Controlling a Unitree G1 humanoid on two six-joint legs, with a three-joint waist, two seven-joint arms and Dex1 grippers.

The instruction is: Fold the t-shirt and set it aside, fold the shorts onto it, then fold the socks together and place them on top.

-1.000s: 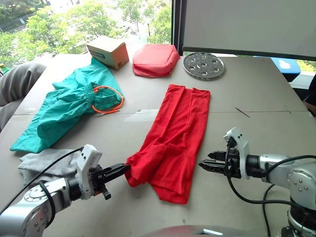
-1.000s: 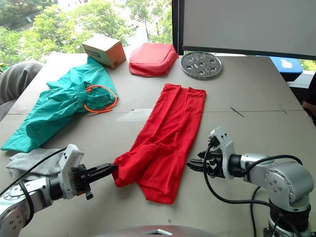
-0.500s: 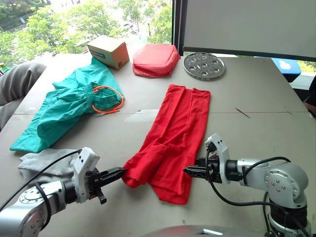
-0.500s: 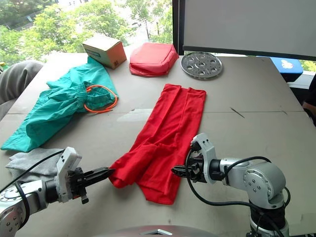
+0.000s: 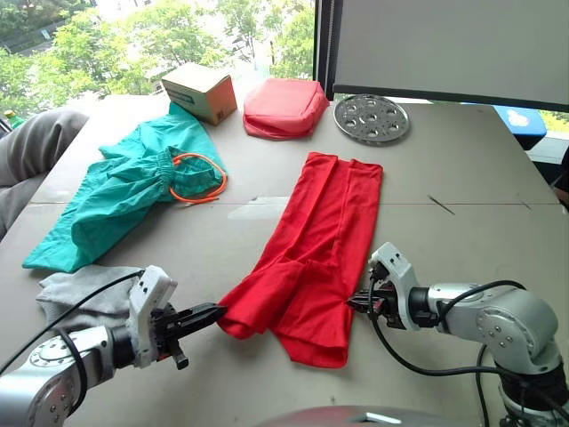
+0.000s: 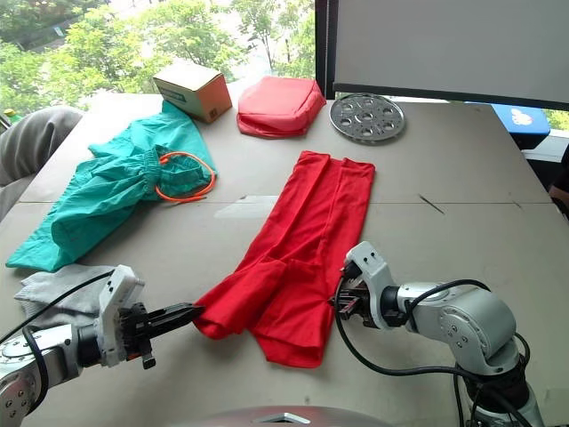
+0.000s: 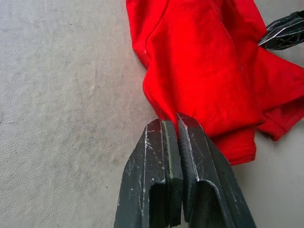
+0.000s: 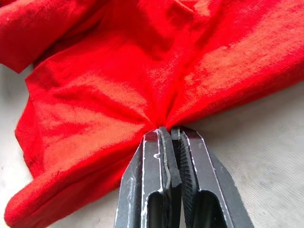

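Note:
The red t-shirt [image 5: 324, 231] lies folded lengthwise into a long strip down the middle of the table. My left gripper [image 5: 219, 311] is shut on its near left corner, and the cloth edge meets the closed tips [image 7: 171, 122]. On the near right edge my right gripper [image 5: 356, 301] is shut, with red cloth bunched into its tips [image 8: 170, 130]. The teal shorts [image 5: 124, 191] with an orange drawstring [image 5: 197, 178] lie crumpled at the left. Light grey socks [image 5: 80, 289] lie near the left front, partly behind my left arm.
At the back of the table [image 5: 462, 231] stand a cardboard box [image 5: 200, 91], a puffy red pouch [image 5: 283, 107] and a round perforated metal disc [image 5: 372, 117]. A person's grey sleeve [image 5: 31, 147] rests at the far left edge.
My right gripper moved left to the t-shirt's near right edge and shut on it. The left gripper stayed shut and drew its corner slightly toward me.

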